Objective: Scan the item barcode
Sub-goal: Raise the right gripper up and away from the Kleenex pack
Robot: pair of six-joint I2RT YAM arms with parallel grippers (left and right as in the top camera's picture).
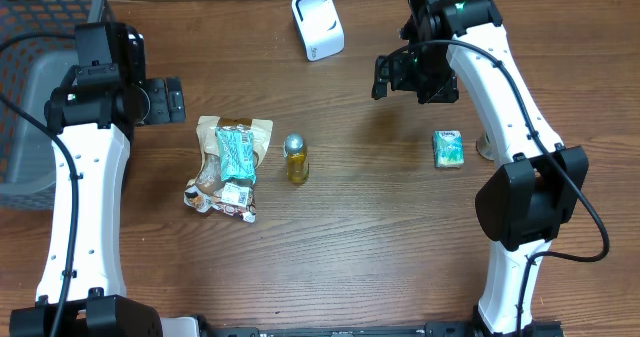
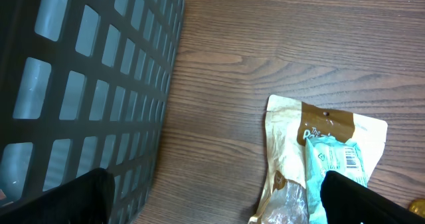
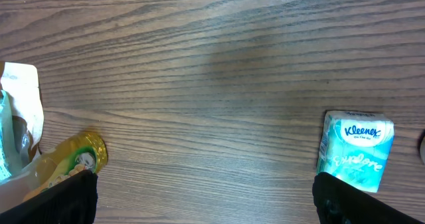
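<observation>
Plainly, both sets of fingers stand wide apart and hold nothing. The left fingers (image 2: 362,201) hover over the desk (image 2: 265,64), between a dark mesh basket (image 2: 86,84) and a brown snack pouch (image 2: 285,137). On the pouch lies a teal packet (image 2: 332,161) with its barcode facing up. The right fingers (image 3: 66,197) hang above bare wood, a yellow bottle (image 3: 73,161) toward one side and a Kleenex tissue pack (image 3: 355,147) toward the other. A white scanner (image 1: 317,24) stands near the desk's far edge, well apart from every item.
</observation>
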